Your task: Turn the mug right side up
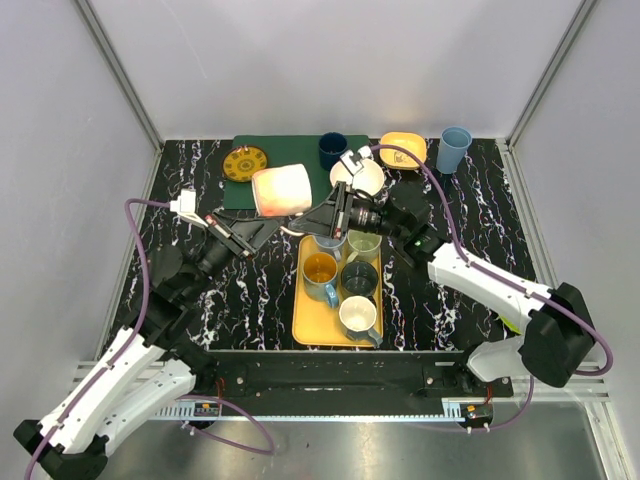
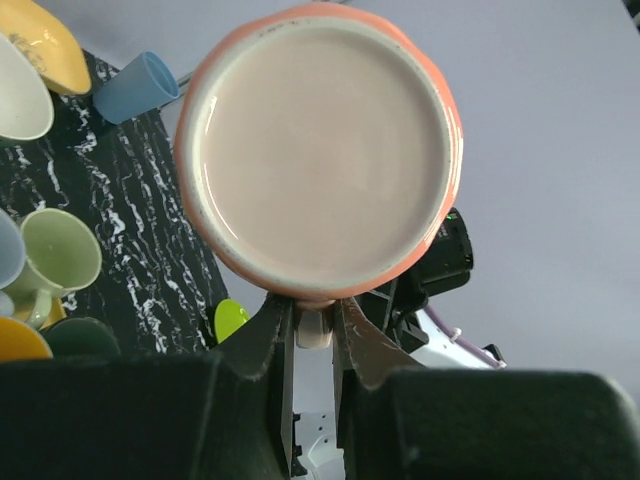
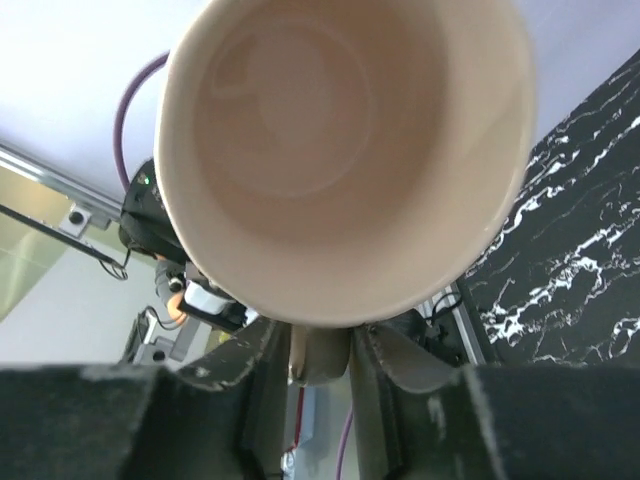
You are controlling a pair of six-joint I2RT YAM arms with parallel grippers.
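Observation:
The mug [image 1: 282, 190] is peach-orange outside and cream inside. It is held in the air on its side, above the table's middle, between the two grippers. My left gripper [image 1: 262, 226] is shut on the mug's handle; the left wrist view shows the mug's flat base [image 2: 320, 150] just above the gripper [image 2: 315, 325]. My right gripper [image 1: 314, 214] is closing on the same handle from the other side; the right wrist view looks into the mug's open mouth [image 3: 340, 150] above the gripper [image 3: 322, 350].
A yellow tray [image 1: 306, 325] with several mugs lies just in front of the grippers. At the back are a green mat [image 1: 290, 150], a patterned plate [image 1: 245, 163], a dark blue cup [image 1: 332, 150], a white bowl [image 1: 368, 180], a yellow bowl [image 1: 403, 148] and a light blue cup [image 1: 454, 148].

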